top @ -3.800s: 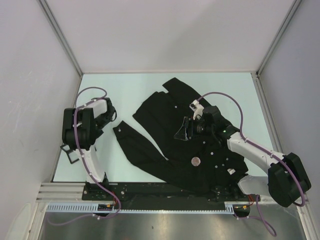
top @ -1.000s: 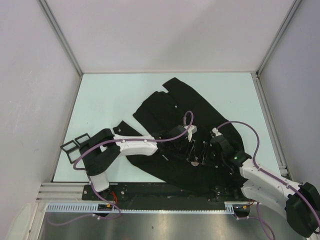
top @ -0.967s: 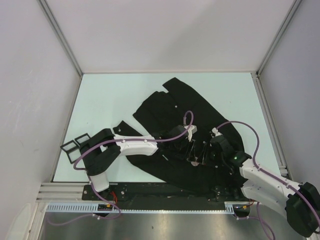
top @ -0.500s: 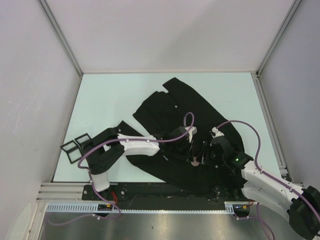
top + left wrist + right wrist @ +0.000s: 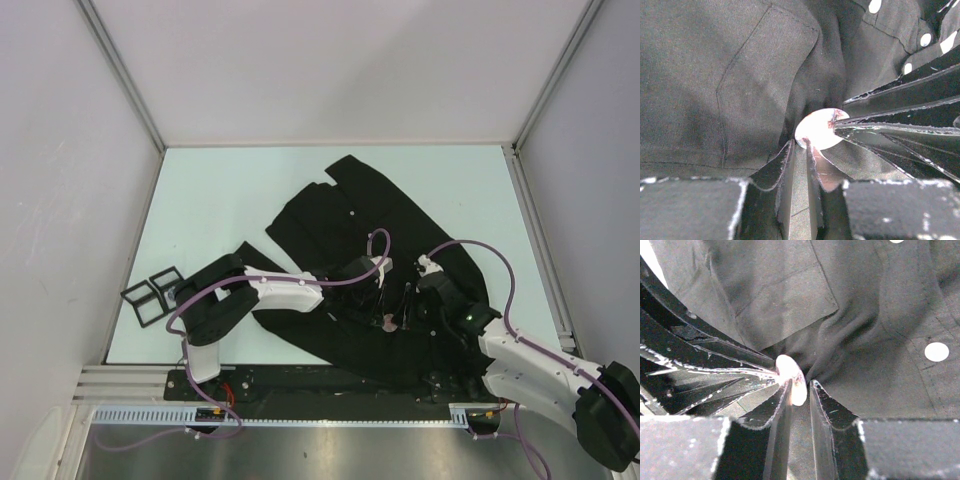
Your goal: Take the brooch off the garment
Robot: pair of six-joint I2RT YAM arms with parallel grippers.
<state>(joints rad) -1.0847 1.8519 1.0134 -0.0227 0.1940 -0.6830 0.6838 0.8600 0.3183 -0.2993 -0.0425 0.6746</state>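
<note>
Two robot hands at one brooch [image 5: 817, 129] on a black garment [image 5: 340, 210].

Garment spread crumpled over the middle of the pale counter [image 5: 220, 200], nearer the front edge than the back, with the small pale round brooch fixed low on the cloth, between the ends of the two arms. Left hand [image 5: 800, 146] in from the left, narrow, fingertips [image 5: 785, 160] right at the brooch's rim, a strip of cloth showing in the gap; cannot tell whether actually pinching the disc. Right hand [image 5: 800, 386] in from the opposite side, also narrow, closed on the brooch's edge, disc tilted up on bunched fabric. Cloth puckered into folds around the brooch. White buttons [image 5: 936, 351] off to one side, a stitched pocket [image 5: 785, 295] just beyond.
</note>
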